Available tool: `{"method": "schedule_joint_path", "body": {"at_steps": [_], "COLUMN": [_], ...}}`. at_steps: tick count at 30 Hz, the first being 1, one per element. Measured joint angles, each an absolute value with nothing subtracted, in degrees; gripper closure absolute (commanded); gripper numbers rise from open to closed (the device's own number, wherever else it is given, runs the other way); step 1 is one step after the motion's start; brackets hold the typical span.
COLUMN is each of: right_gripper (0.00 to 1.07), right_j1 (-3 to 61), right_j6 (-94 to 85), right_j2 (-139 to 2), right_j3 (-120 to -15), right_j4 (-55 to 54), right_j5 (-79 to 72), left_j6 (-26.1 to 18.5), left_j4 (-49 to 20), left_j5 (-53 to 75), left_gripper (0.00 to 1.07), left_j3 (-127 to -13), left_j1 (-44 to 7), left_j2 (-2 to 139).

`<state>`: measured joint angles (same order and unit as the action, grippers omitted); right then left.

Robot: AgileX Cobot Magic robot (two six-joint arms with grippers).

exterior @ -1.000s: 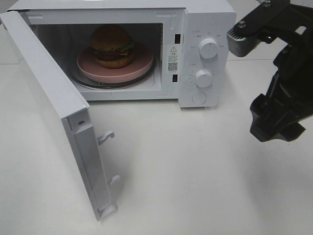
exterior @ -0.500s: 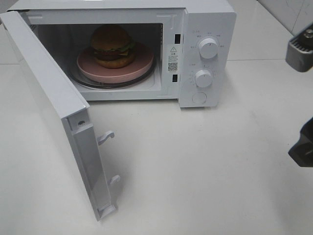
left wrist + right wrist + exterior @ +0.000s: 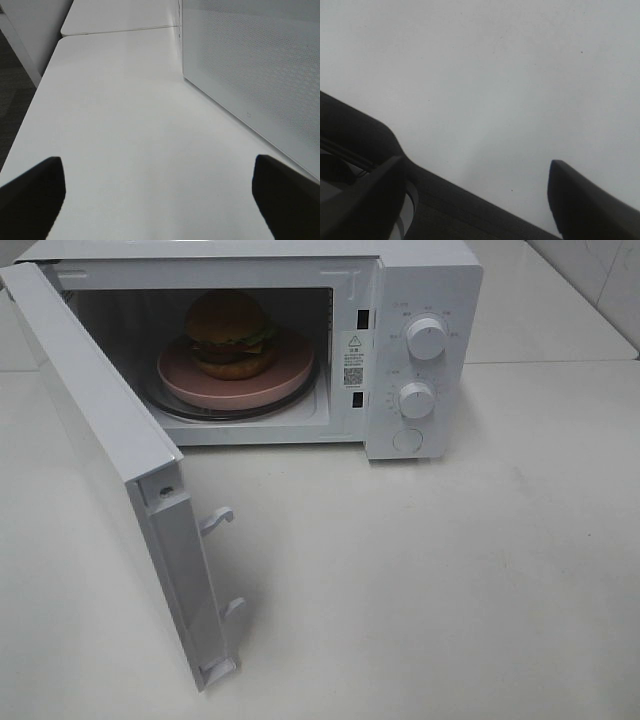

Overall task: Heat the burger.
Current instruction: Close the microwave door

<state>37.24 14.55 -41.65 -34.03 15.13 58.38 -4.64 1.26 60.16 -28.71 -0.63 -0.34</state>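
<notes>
Golden-brown domed burger (image 3: 230, 332) sits on the round pink plate (image 3: 285, 380) inside the white microwave (image 3: 425, 290), its door (image 3: 100, 440) swung wide. Over the white counter (image 3: 450, 590) I see my left claw (image 3: 160, 197) and right claw (image 3: 475, 167) both spread open, gripping nothing

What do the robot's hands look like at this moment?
Only the wrist views show them; no arm appears in the high view. The left hand has two matte black fingers with blunt, rounded tips. The right hand is also black, its fingers smooth and rounded. No markings or labels show on either.
</notes>
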Motion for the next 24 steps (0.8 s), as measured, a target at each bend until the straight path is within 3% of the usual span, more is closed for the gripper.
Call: {"method": "schedule_joint_path", "body": {"at_steps": [17, 24], "right_gripper": [0.31, 0.31], "right_j1": [16.79, 11.23], "right_j6": [8.77, 5.5], "right_j2": [-19.25, -11.57], "right_j3": [-29.91, -28.99], "right_j4": [10.89, 9.8], "right_j5": [57.41, 57.52], "left_j6": [-4.64, -4.64], "left_j4": [1.26, 1.26], "left_j5": [60.16, 60.16], "left_gripper": [0.12, 0.12], "left_j3": [-28.71, -28.71], "left_j1": [-0.63, -0.63], "left_j2": [-0.34, -0.34]}}
